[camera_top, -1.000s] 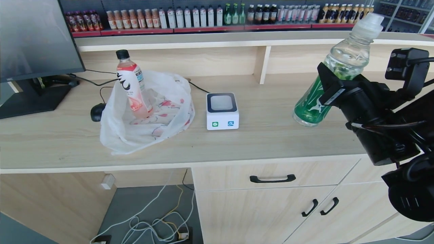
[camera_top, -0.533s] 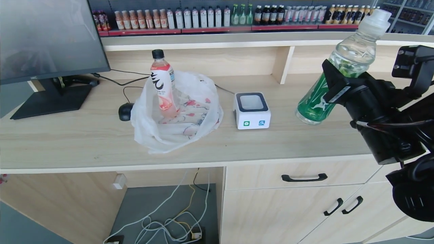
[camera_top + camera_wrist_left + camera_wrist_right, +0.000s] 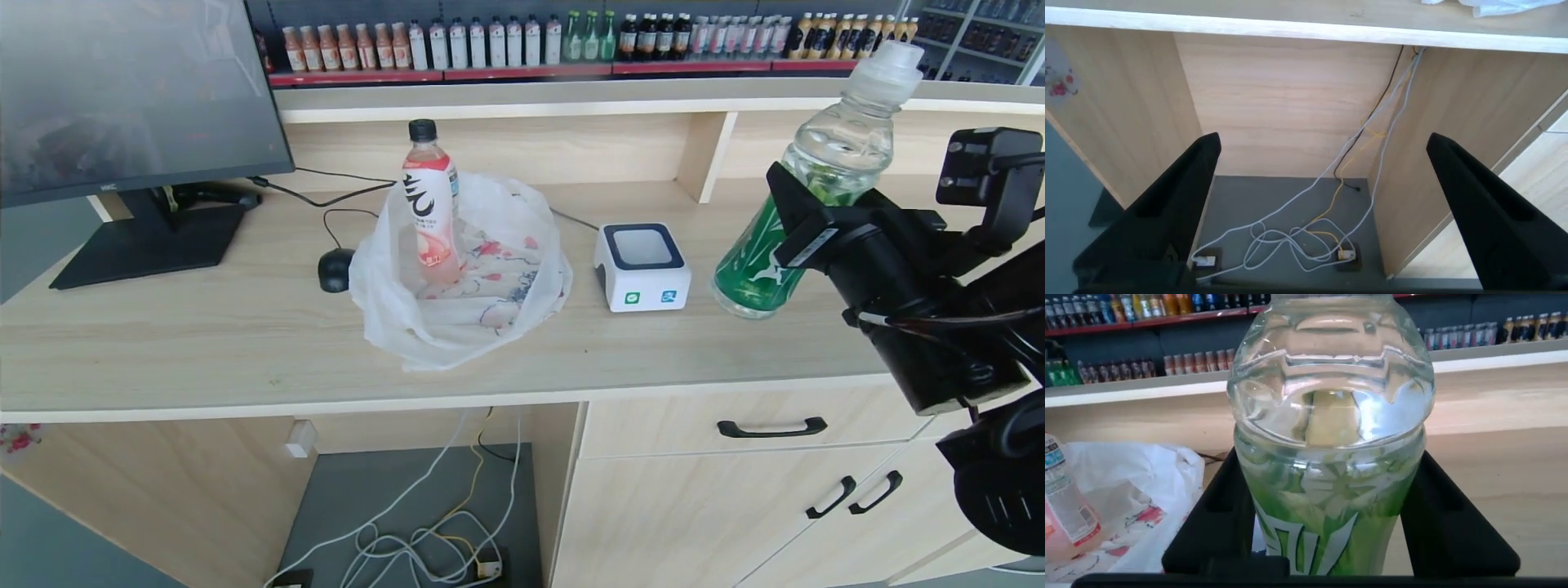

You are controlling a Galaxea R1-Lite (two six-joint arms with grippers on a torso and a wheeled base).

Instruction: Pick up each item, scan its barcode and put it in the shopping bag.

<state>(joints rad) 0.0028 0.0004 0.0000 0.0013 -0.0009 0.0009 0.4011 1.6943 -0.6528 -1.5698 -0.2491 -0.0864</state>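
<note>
My right gripper (image 3: 804, 220) is shut on a clear bottle with a green label and white cap (image 3: 804, 188), held tilted above the counter to the right of the white scanner box (image 3: 642, 266). The right wrist view shows that green-label bottle (image 3: 1327, 449) close up between the black fingers (image 3: 1454, 523). A white shopping bag (image 3: 461, 282) lies open on the counter left of the scanner, with a pink peach-drink bottle (image 3: 430, 208) standing in it; the pink bottle (image 3: 1065, 506) and the bag (image 3: 1135, 498) also show in the right wrist view. My left gripper (image 3: 1323, 212) hangs open in front of the counter, facing the floor cables.
A monitor (image 3: 131, 90) on its stand is at the counter's far left, with a black mouse (image 3: 335, 269) beside the bag. A raised shelf ledge (image 3: 571, 102) runs behind the counter, drink shelves beyond. Drawers and cupboard handles (image 3: 771, 427) sit under the counter; loose cables (image 3: 424, 531) lie on the floor.
The head camera has swung, shifting the whole scene to the right. The right gripper still holds the green-label bottle in about the same pose, now closer to the scanner.
</note>
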